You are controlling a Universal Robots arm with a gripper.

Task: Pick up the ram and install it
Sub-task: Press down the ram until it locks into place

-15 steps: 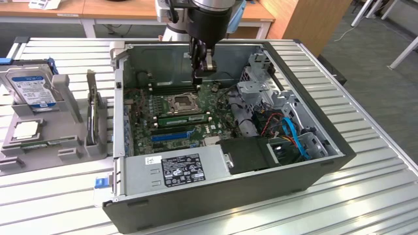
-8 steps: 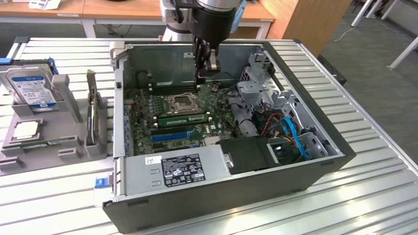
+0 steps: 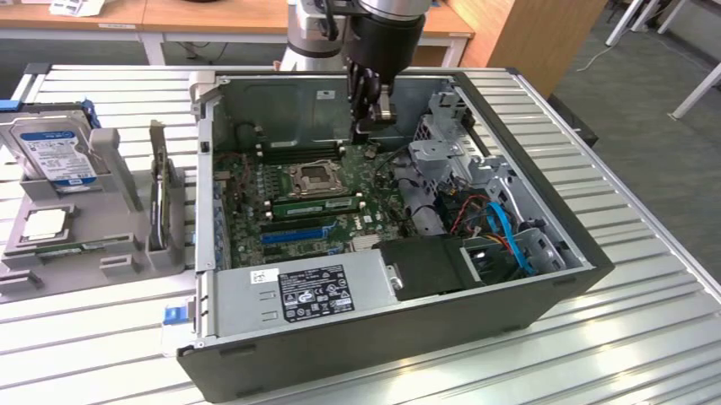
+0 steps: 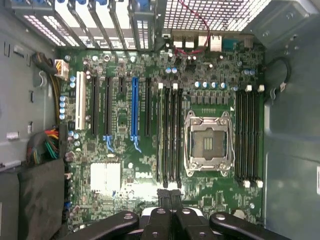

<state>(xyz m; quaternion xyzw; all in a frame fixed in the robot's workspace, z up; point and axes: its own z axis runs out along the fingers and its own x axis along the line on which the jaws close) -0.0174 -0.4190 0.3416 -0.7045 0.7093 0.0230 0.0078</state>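
Note:
My gripper [image 3: 363, 126] hangs inside the open computer case, over the far part of the motherboard [image 3: 327, 190], with its fingers pressed together. In the wrist view the gripper [image 4: 170, 196] is shut and nothing shows between its fingertips. They hover above one end of the memory slots [image 4: 170, 135] next to the empty processor socket [image 4: 207, 142]. One green ram stick [image 3: 319, 203] stands seated in a slot beside that socket. Another narrow green stick [image 3: 81, 248] lies in the grey holder outside the case, on the exterior view's left.
The case [image 3: 529, 278] lies on its side on a slatted metal table. The power supply [image 3: 304, 291] is at its near end, with drive cages and blue cables [image 3: 512, 240] on the exterior view's right. The holder also carries a hard drive [image 3: 51, 152] and a silver processor [image 3: 46, 224].

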